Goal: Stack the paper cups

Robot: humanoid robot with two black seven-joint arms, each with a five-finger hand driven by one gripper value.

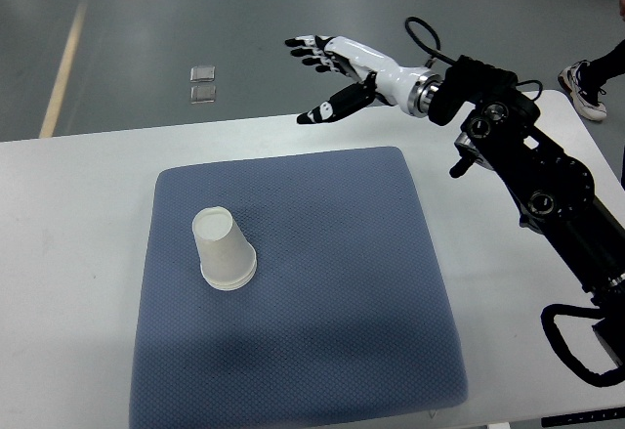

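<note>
on the blue mat (322, 282), upside-down white paper cups (225, 249); right hand (337, 72) hovers, fingers apart.

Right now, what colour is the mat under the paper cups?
Blue-grey with a fine woven texture, seen in the top view: the mat under the white paper cups.

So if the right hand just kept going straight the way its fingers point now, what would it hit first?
Probably nothing. The right hand is open and points toward the picture's left, past the far edge of the table. The paper cups sit upside down on the blue mat, well off that line. Height is hard to judge.
</note>
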